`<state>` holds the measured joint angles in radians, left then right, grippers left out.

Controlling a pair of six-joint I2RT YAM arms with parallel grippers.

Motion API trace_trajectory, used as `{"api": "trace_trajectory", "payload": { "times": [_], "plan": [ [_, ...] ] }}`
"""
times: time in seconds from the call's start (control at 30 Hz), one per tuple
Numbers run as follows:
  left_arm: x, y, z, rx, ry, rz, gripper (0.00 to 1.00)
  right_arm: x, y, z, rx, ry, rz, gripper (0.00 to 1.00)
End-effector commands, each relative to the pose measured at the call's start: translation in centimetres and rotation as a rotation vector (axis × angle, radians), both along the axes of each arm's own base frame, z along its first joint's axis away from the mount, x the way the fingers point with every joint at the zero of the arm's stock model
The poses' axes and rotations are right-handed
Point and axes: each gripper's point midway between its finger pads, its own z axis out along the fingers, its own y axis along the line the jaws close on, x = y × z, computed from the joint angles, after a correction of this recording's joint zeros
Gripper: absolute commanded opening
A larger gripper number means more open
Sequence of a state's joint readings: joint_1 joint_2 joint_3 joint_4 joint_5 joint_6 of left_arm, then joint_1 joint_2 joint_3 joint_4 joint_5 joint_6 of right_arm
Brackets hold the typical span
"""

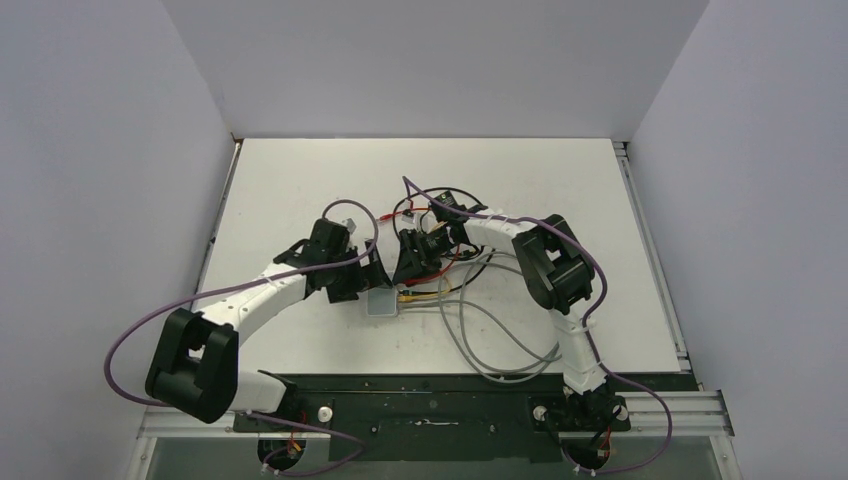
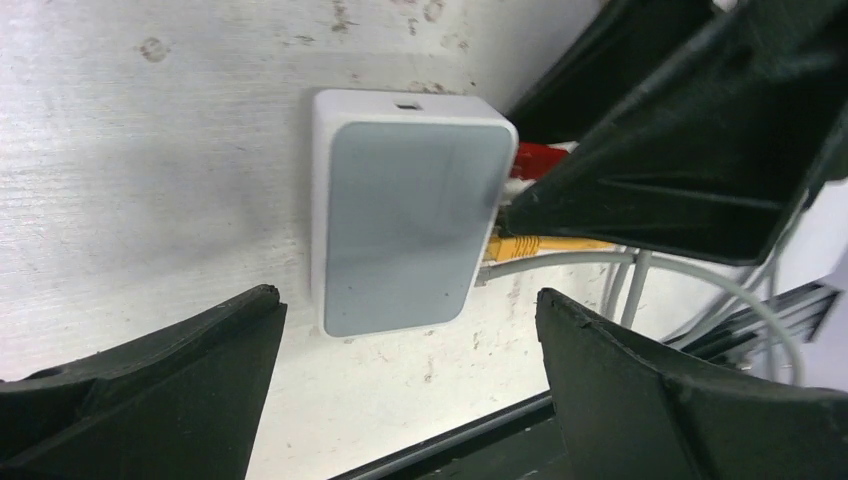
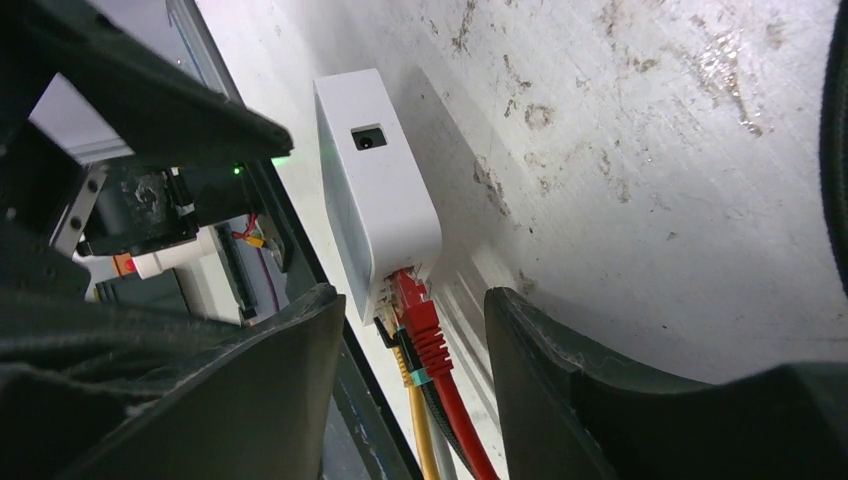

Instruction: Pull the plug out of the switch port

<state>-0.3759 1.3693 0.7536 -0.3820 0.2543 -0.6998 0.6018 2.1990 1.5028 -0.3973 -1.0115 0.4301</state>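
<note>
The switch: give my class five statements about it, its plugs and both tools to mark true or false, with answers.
1. A red plug sits in the switch. True.
2. The switch stands on its edge. False: it lies flat on the table.
3. The right tool is open around the red plug. True.
4. The left tool is shut on the switch. False: it is open.
5. The yellow plug lies loose. False: it sits in the switch.
</note>
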Motion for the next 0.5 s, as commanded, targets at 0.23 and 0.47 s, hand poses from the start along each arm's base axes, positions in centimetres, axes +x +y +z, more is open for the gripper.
{"api": "trace_trajectory", "payload": {
  "times": [0.23,0.47],
  "plan": [
    [-1.2,0.3,0.1,0.284,-0.083,-0.187,0.96,1.0,0.0,3.4,0.058,-0.097,-0.006,0.71],
    [-1.2,-1.2,-0.8,0.325,-0.081,-0.234,0.96,1.2,-0.3,3.5,0.053,-0.096,-0.015,0.73]
  ]
}}
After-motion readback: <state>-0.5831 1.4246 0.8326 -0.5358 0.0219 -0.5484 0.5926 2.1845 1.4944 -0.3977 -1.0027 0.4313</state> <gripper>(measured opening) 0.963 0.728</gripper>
